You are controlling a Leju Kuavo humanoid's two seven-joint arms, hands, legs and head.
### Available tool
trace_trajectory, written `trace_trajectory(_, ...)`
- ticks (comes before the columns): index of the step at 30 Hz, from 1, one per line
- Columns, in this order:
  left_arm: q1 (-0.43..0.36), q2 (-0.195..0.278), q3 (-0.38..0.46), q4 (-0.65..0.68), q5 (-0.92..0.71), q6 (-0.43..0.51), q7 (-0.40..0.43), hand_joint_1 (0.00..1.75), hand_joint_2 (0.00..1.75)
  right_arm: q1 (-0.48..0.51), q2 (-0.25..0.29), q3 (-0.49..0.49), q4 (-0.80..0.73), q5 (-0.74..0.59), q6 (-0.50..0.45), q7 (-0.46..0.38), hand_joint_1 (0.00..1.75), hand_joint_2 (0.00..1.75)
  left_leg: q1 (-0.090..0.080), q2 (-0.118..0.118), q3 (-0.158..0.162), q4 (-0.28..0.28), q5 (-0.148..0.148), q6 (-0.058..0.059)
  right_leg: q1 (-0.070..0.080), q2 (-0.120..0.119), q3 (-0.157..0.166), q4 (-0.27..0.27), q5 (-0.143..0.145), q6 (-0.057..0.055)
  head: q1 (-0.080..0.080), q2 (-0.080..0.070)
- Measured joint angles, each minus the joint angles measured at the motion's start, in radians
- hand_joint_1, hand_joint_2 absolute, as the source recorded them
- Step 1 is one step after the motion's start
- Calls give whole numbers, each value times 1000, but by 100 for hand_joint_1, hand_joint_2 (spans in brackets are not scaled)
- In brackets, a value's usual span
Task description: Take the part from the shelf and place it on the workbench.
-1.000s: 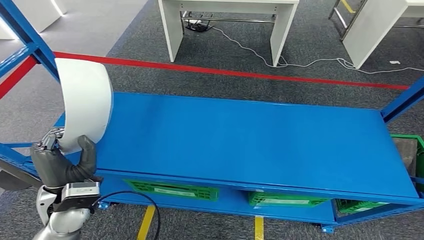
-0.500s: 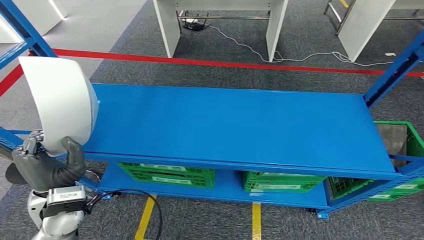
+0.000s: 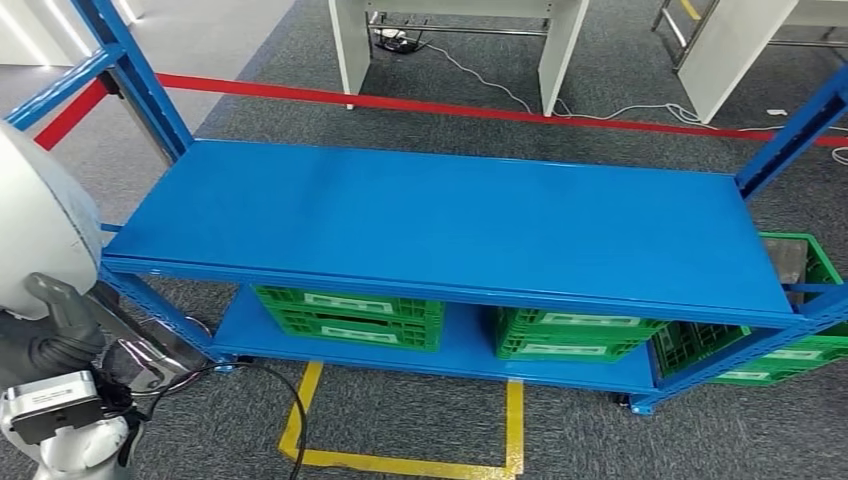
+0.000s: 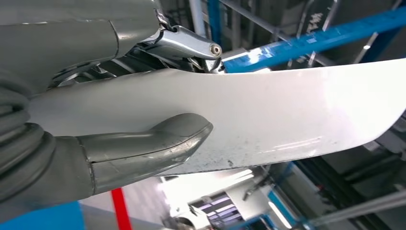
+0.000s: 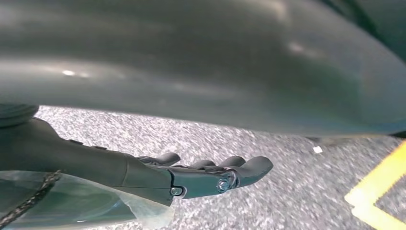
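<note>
Head view, bare blue shelf [image 3: 450, 215], grey carpet [image 3: 620, 145], red floor line [image 3: 500, 108]

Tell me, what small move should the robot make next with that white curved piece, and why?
Probably keep turning away from the blue shelf toward the workbench. The left hand already grips the white part, thumb pressed on it, clear of the shelf top, so carrying comes next.

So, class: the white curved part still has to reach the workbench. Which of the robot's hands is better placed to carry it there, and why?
The left. The left hand already grips the white part, thumb pressed on its face. The right hand hangs over the carpet, holding nothing.
</note>
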Motion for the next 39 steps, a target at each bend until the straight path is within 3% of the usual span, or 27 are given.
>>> trace_trajectory(1, 2, -2, 6, -1, 1, 0, 0, 175, 175, 0, 0, 0, 0, 1, -1, 0, 0, 0, -1, 0, -18, 2, 12, 0, 0, 0, -1, 44, -6, 1, 0, 0)
trace_trajectory(2, 4, -4, 12, -1, 1, 0, 0, 175, 175, 0, 0, 0, 0, 1, -1, 1, 0, 0, -2, 0, -35, 5, 24, -1, 0, 0, 13, 58, 12, 1, 0, 0)
trace_trajectory(3, 5, -6, 16, -2, 2, 0, 0, 175, 175, -1, 0, 0, 0, 1, -1, 1, 0, 0, -3, 0, -52, 8, 35, -3, 0, 0, 43, 37, 43, -1, 0, 0)
trace_trajectory(4, 6, -8, 19, -2, 2, 0, 0, 175, 175, -2, 0, 0, 0, 1, -2, 2, 0, 0, -4, 0, -66, 12, 44, -5, 0, 0, 90, -15, 70, -3, 0, 0)
trace_trajectory(5, 6, -9, 23, -3, 1, 0, 0, 175, 175, -4, 0, 0, 0, 1, -2, 4, 0, 0, -5, 0, -78, 16, 54, -9, 2, 0, 149, -92, 77, -7, 0, 0)
trace_trajectory(6, 6, -11, 26, -4, 1, 1, 0, 175, 175, -7, 0, 0, 0, 1, -3, 6, 0, 0, -7, 1, -87, 19, 64, -13, 2, 0, 203, -170, 70, -10, 0, 0)
trace_trajectory(8, 6, -13, 31, -7, -1, 1, 0, 175, 175, -11, 0, 0, 0, 2, -4, 11, 0, 0, -8, 3, -95, 21, 86, -22, 6, 2, 255, -264, 45, -16, -1, 0)
trace_trajectory(10, 7, -14, 34, -7, -2, 1, -1, 175, 175, -11, 0, 0, 0, 2, -3, 13, 0, 0, -5, 2, -100, 20, 98, -32, 7, 0, 240, -271, 55, -27, 0, 0)
trace_trajectory(11, 8, -14, 35, -7, -1, 1, -1, 175, 175, -10, 0, 0, 0, 2, -3, 13, 0, 0, -3, 1, -105, 31, 80, -39, 6, -2, 232, -270, 64, -35, -1, 0)
trace_trajectory(13, 10, -14, 37, -7, 2, 1, -1, 175, 175, -10, 0, 0, 0, 2, -2, 13, 0, 0, 2, -2, -124, 107, -12, -51, 3, -6, 209, -271, 88, -48, -5, 0)
trace_trajectory(15, 11, -13, 37, -7, 6, 1, 0, 175, 175, -11, 0, -1, 0, 2, -2, 13, 0, 0, 5, -3, -144, 239, -111, -60, 3, -8, 181, -270, 114, -52, -8, 0)
trace_trajectory(16, 12, -12, 37, -7, 7, 1, 2, 175, 175, -10, 0, -1, 0, 2, -1, 13, 0, 0, 7, -3, -145, 290, -127, -63, 3, -9, 166, -267, 127, -51, -8, 0)
trace_trajectory(17, 12, -12, 37, -7, 7, 1, 3, 175, 175, -10, 0, -1, 0, 2, -1, 13, 0, 0, 9, -3, -133, 313, -118, -65, 3, -10, 149, -264, 140, -49, -7, 0)
trace_trajectory(18, 13, -12, 37, -6, 8, 1, 5, 175, 175, -10, 0, -1, 0, 2, 0, 13, 0, 0, 11, -3, -106, 299, -93, -66, 2, -10, 131, -258, 152, -46, -7, 0)
trace_trajectory(20, 13, -12, 37, -6, 8, 1, 6, 175, 175, -10, 1, -1, 0, 2, 0, 13, 0, 0, 15, -5, -10, 177, -54, -64, 2, -9, 97, -245, 169, -38, -8, 0)
trace_trajectory(22, 12, -12, 37, -6, 7, 1, 7, 175, 175, -11, 2, -1, 0, 2, 0, 13, 0, 0, 13, -9, 72, 47, -68, -57, 3, -7, 76, -234, 184, -26, -7, 0)
trace_trajectory(23, 12, -12, 37, -6, 7, 1, 8, 175, 175, -11, 2, -1, 0, 2, 0, 13, 0, 0, 10, -11, 84, 17, -80, -52, 3, -6, 69, -232, 193, -19, -6, 0)
trace_trajectory(25, 13, -10, 37, -6, 6, 1, 14, 175, 175, -10, 2, -1, 0, 2, 0, 13, 0, 0, 7, -10, 74, 6, -74, -35, 1, -6, 60, -233, 210, -5, -6, 0)
trace_trajectory(26, 13, -10, 37, -6, 6, 1, 16, 175, 175, -9, 2, -1, 0, 2, 1, 13, 0, 0, 7, -8, 63, 5, -64, -25, -2, -5, 52, -229, 201, 0, -6, 0)
trace_trajectory(27, 13, -9, 36, -6, 6, 1, 18, 175, 175, -7, 2, -1, 0, 2, 1, 13, 0, 0, 7, -6, 51, 3, -52, -15, -3, -4, 40, -210, 173, 4, -5, 0)
trace_trajectory(30, 14, -7, 35, -5, 6, -2, 23, 175, 175, -6, 2, -1, 0, 2, 1, 14, 0, 0, 4, -3, 3, 3, -12, -1, -4, -1, -13, -43, 23, 8, -1, 0)
trace_trajectory(31, 15, -7, 35, -4, 6, -3, 25, 175, 175, -6, 2, -1, 1, 2, 2, 14, 0, 0, 2, -2, -15, 4, 2, 0, -4, -1, -21, 17, -2, 8, -1, 0)
trace_trajectory(32, 16, -6, 35, -3, 5, -4, 28, 175, 175, -6, 2, -1, 1, 1, 2, 13, 0, 0, 0, -2, -34, 6, 15, 0, -4, -1, -14, 51, 1, 8, -1, 0)
trace_trajectory(33, 17, -6, 35, -2, 5, -5, 31, 175, 175, -7, 3, -1, 1, 1, 2, 13, 0, 0, -2, -2, -52, 8, 28, -1, -4, -1, 8, 53, 23, 6, -1, 0)
trace_trajectory(35, 19, -4, 35, -1, 2, -5, 35, 175, 175, -8, 3, -1, 1, 0, 2, 13, 0, 0, -5, -2, -81, 11, 51, -5, -1, -1, 101, -39, 71, -4, -2, 0)
trace_trajectory(37, 19, -2, 35, -1, 0, -4, 37, 175, 175, -12, 3, -1, 0, 0, 1, 13, 0, 0, -8, 0, -100, 15, 72, -12, 5, -1, 217, -193, 63, -16, -2, 0)
trace_trajectory(39, 19, 0, 34, -1, 0, -4, 38, 175, 175, -15, 3, -1, 0, -1, 0, 12, 0, 0, -8, 2, -112, 15, 95, -22, 11, 0, 264, -278, 41, -22, -3, 0)
